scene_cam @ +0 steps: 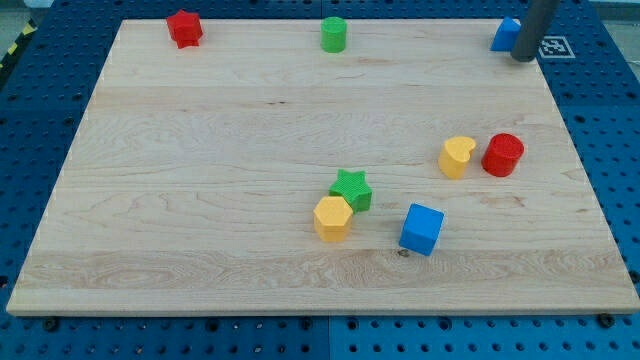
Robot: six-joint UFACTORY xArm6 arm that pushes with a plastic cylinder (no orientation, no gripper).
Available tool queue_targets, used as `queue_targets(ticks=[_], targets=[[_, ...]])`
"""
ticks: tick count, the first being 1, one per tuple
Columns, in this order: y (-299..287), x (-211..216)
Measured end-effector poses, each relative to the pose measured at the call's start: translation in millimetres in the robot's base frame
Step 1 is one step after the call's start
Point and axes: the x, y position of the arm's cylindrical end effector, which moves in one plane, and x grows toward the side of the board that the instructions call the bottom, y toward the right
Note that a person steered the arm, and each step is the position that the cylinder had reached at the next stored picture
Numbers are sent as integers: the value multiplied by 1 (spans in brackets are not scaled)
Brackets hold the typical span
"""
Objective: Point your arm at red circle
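My rod comes down from the view's top right corner, its upper part cut off by the frame edge, and my tip (523,58) rests near the board's far right edge. I have no jaws to open or shut, so I hold nothing. Just to the view's left of my tip sits a blue block (505,35), partly hidden behind the rod, so its shape is hard to make out (whether we touch I cannot tell).

The red circle (503,155) stands well below my tip, toward the view's right, touching or nearly touching a yellow heart (457,157) on its left.

Lower down, a green star (352,188) touches a yellow hexagon (332,218), with a blue cube (421,229) nearby. Along the wooden board (200,150) at its top edge sit a red star (184,28) and a green cylinder (333,34).
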Motion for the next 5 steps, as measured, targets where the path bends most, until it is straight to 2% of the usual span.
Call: queue_targets(ticks=[1,2,3,5], targets=[[-49,39],[-81,47],[-81,55],[-51,112]])
